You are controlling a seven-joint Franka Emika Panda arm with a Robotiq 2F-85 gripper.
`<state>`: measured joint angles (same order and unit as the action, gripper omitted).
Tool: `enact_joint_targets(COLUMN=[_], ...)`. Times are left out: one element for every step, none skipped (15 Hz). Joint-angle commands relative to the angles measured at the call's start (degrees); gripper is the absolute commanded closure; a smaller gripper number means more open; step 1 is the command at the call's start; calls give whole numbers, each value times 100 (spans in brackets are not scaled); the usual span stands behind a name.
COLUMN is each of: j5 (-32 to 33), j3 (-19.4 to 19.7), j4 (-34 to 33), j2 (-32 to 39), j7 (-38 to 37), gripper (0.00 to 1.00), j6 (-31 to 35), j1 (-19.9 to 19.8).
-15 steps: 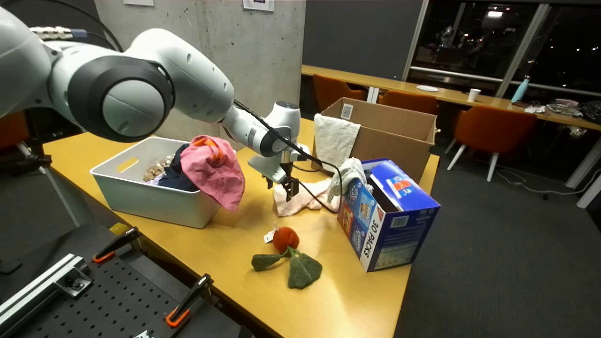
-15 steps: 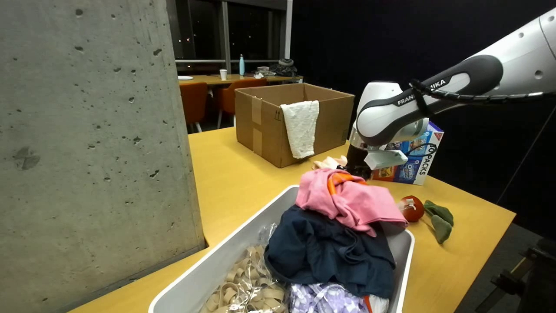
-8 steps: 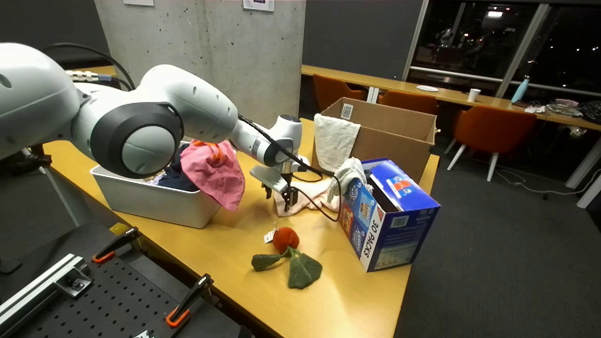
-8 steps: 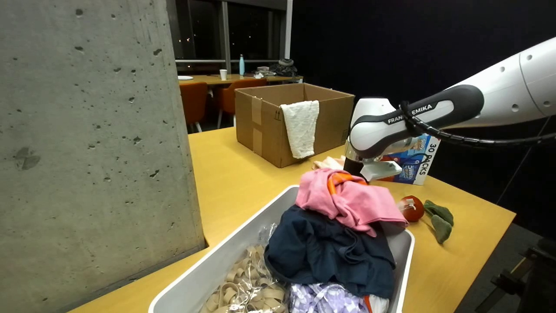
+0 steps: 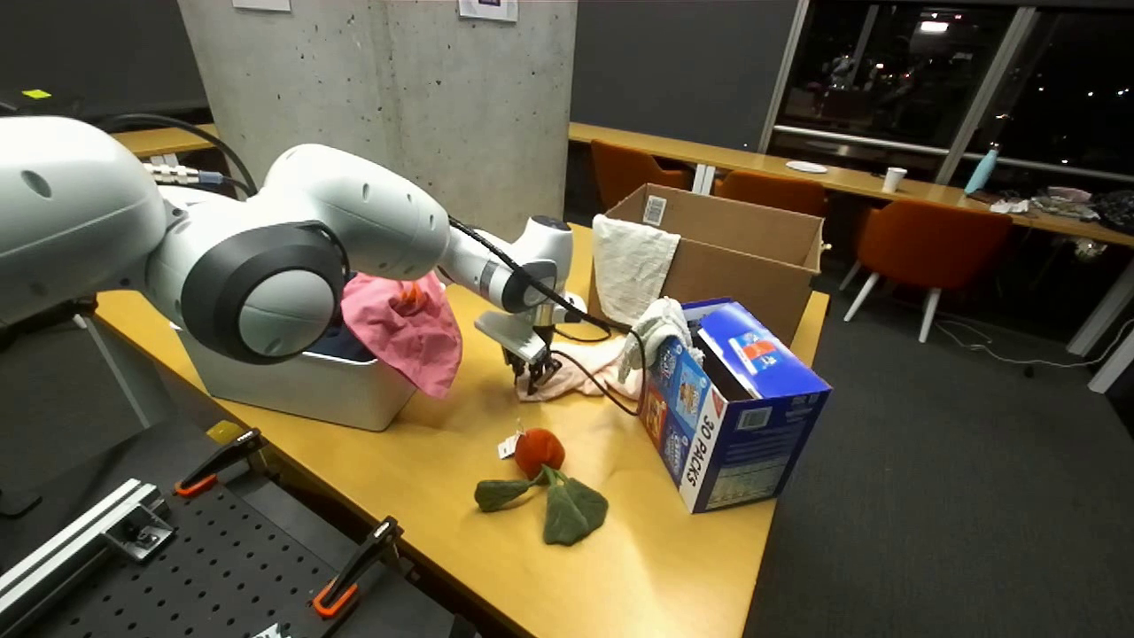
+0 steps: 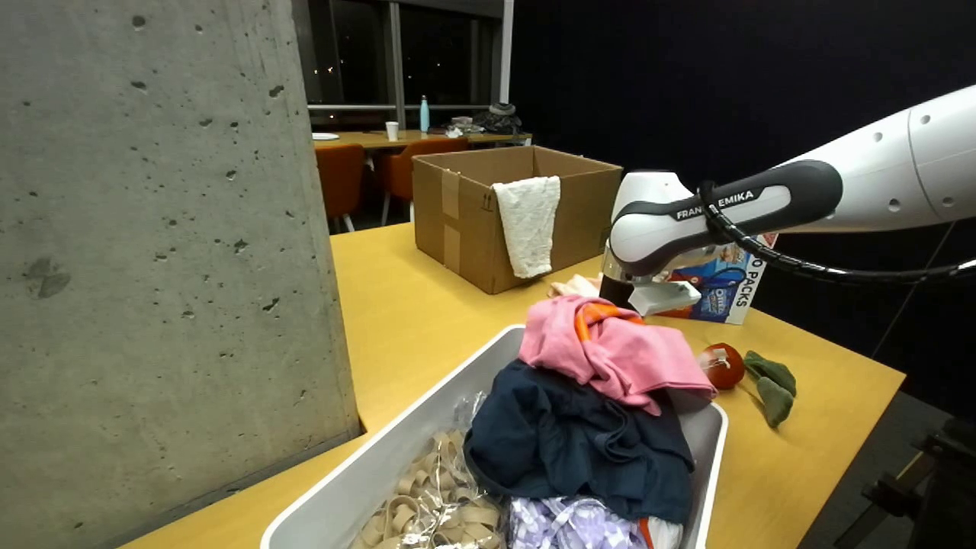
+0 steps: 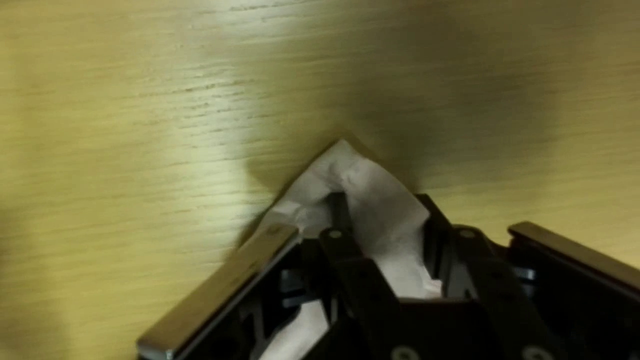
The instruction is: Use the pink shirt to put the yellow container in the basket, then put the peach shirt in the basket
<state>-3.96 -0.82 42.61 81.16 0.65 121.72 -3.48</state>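
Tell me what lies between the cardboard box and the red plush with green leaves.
The peach shirt lies on the table there, the tool at one end of it; an exterior view shows this.

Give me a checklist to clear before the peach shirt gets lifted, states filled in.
1. Hand at the peach shirt: ok, its cloth shows between the fingers.
2. Grip secure: not yet, the fingers are still closing on the cloth.
3. Peach shirt apart from the orange-red plush: ok in an exterior view.
4. Pink shirt fully inside the basket: not ok, it drapes over the rim.
5. Yellow container in the basket: cannot tell, none is identifiable.
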Motion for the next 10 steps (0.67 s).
enact_joint_targets(j5=[-40,-36,-29,-25,-20,-16,-6,5,11,7], j3=[-50,-42,-27,-12,17,53,103,188,271,353], j4=[-360,-336,-269,-166,-26,187,351,645,934,1245], j2=[177,158,107,26,-87,-255,-383,-600,-811,-1028], j7=[34,24,-5,-35,-99,-167,-252,-388,-508,-621], gripper=[95,99,100,100,100,99,99,99,99,99], j6=[-219,-233,-254,-272,-275,-279,-269,-222,-155,-78], j1=[-44,-42,-38,-38,-40,-52,-62,-82,-106,-128])
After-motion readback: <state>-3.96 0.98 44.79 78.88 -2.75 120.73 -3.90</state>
